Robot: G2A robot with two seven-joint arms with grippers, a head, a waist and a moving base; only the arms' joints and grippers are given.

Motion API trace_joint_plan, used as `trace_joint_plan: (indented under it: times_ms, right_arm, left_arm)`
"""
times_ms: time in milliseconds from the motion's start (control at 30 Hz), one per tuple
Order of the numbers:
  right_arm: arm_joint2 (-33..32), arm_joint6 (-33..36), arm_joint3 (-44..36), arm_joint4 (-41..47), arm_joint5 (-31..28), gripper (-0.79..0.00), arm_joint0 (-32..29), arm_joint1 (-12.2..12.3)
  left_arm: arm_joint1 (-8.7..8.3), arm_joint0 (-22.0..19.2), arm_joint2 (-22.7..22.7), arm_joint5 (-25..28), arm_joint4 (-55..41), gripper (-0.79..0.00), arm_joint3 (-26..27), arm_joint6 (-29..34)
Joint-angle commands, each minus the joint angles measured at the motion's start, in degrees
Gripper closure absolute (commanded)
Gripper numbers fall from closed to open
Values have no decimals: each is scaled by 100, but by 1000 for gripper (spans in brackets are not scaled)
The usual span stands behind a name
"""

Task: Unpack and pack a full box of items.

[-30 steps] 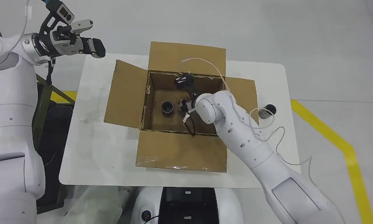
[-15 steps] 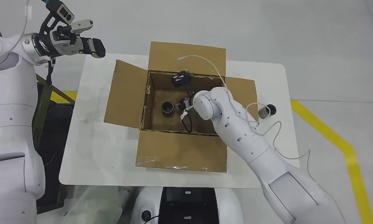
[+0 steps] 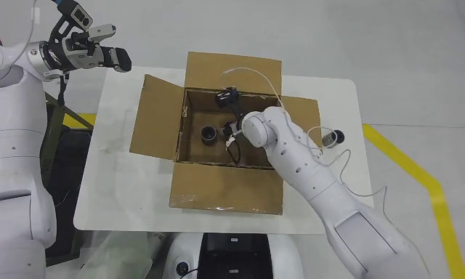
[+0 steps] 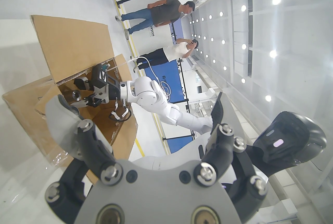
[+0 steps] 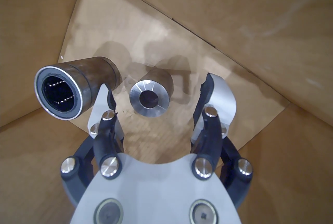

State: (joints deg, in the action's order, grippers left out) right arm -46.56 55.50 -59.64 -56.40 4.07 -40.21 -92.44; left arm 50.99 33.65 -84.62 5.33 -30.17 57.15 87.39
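Status: right hand (image 5: 157, 95) released, down inside the box (image 3: 225, 186), straddling the bushing (image 5: 151, 98) on the box floor. The bearing (image 5: 75, 87) stands just beside it (barely any gap), so closing could clip or topple it. The left hand (image 3: 115, 58) is released, well clear of the box.

Matt brown cardboard box (image 5: 234, 1), floor with a sheen. Dull dark steel bearing (image 5: 78, 84) with polished rim; bright brushed metal sleeve (image 5: 151, 97). Smooth white table (image 3: 116, 177). Pale metal fingers (image 5: 223, 97) on the right hand (image 5: 158, 84), ragged black rubber pads (image 5: 201, 95).
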Motion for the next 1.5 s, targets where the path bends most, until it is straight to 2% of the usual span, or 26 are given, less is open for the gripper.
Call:
trace_joint_plan:
  times_ms: [0,300,333,367,400,433,533,733,900,1467]
  right_arm:
    - [3,-7,87,24,-11,-637,30,-13]
    - [23,-104,440,143,-56,-622,176,-87]
    - [34,-109,458,146,-61,-570,184,-96]
    - [49,-111,474,139,-52,-434,195,-107]
    - [55,-113,477,138,-46,-372,197,-111]
    - [63,-116,480,129,-36,-259,199,-117]
    - [85,-138,449,53,18,-9,182,-125]
    - [55,-176,69,-191,208,0,10,-92]
    - [-43,-93,-551,-448,319,0,-267,-13]
    - [-602,591,-3591,-1607,232,0,-1749,376]
  left_arm:
    - [0,0,0,0,0,-785,0,0]
    - [0,0,0,0,0,-785,0,0]
    - [0,0,0,0,0,-785,0,0]
    - [0,0,0,0,0,-785,0,0]
    - [0,0,0,0,0,-785,0,0]
    - [0,0,0,0,0,-785,0,0]
    - [0,0,0,0,0,-785,0,0]
    - [0,0,0,0,0,-785,0,0]
    - [0,0,0,0,0,-785,0,0]
    - [0,0,0,0,0,-785,0,0]
